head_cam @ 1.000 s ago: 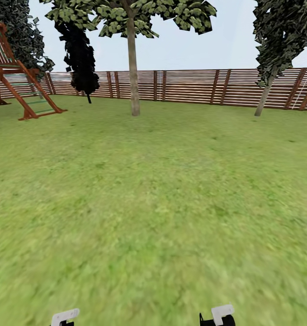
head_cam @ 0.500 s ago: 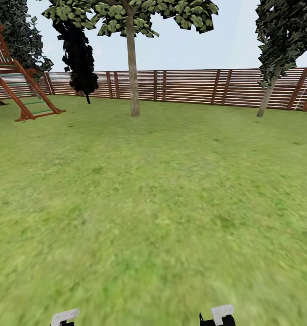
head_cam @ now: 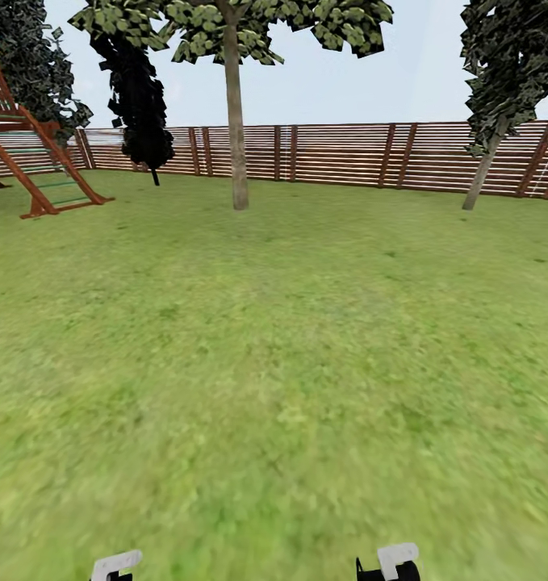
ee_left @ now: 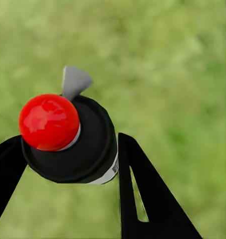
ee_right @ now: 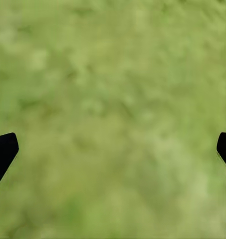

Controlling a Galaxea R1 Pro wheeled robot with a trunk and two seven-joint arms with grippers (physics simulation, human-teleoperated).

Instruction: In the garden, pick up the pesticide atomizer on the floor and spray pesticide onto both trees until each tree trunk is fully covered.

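Observation:
The pesticide atomizer has a black body, a red ball top and a grey nozzle. It sits between the two black fingers of my left gripper, which is shut on it above the grass floor. My right gripper is open, its fingertips wide apart over bare grass. Far ahead in the head view stands a tree with a bare grey-brown tree trunk and pale green leaves high up, in front of the garden's fence.
A brown slatted fence closes the far side of the lawn. A red-brown wooden play frame stands at the far left. Dark-leaved trees stand at the back left and far right. Open grass stretches between me and the trunk.
The whole head view has shifted a little: the trunk and fence sit slightly lower and the play frame further left, so the camera has moved. My arms look unchanged.

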